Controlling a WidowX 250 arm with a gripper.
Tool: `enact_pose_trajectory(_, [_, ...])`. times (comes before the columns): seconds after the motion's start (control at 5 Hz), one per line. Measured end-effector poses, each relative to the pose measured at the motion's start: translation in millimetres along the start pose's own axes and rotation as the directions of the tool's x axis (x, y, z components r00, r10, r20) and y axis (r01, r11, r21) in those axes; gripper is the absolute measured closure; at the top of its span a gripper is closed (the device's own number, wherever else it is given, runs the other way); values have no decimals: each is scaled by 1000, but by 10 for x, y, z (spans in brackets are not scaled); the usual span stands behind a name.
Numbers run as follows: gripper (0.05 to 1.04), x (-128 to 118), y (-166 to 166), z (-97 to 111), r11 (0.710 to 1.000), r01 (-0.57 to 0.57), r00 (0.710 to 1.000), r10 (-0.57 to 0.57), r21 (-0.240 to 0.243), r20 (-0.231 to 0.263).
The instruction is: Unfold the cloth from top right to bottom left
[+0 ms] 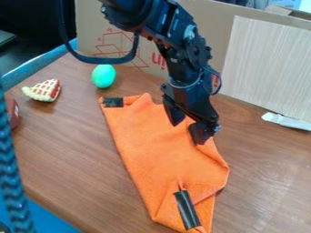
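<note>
The orange fabric cloth (pixel 152 154) spreads under your black two-finger tool (pixel 188 133), which is open, its fingers apart at the cloth's upper right edge; contact is hard to judge. You'd do well to pinch only the loose top layer there, lift slightly and draw it toward the bottom left, so the lower layer doesn't drag. Around the tool runs the brown wood-grain surface (pixel 72 150), with a tan cardboard wall (pixel 218 27) behind; to the tool's left in view sit a red-and-cream latticed toy pie slice (pixel 45 91) and a smooth green ball (pixel 103 76).
</note>
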State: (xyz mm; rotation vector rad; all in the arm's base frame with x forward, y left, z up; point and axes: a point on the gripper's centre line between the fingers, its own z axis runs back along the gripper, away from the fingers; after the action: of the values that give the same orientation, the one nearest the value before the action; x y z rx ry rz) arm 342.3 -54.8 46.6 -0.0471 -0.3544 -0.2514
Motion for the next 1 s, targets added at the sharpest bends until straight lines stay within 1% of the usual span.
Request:
enact_pose_trajectory(0.2, [82,82,-2,41,985,-173,979,170,17,109])
enact_pose_trajectory(0.4, [82,189,61,122,950,-311,934,302,19,191])
enact_pose_trajectory(0.6, [82,221,120,134,922,-386,901,366,43,230])
enact_pose_trajectory(0.8, [82,230,102,56,913,-408,892,392,28,225])
enact_pose_trajectory(1.0, [82,205,191,-127,890,-455,877,446,13,179])
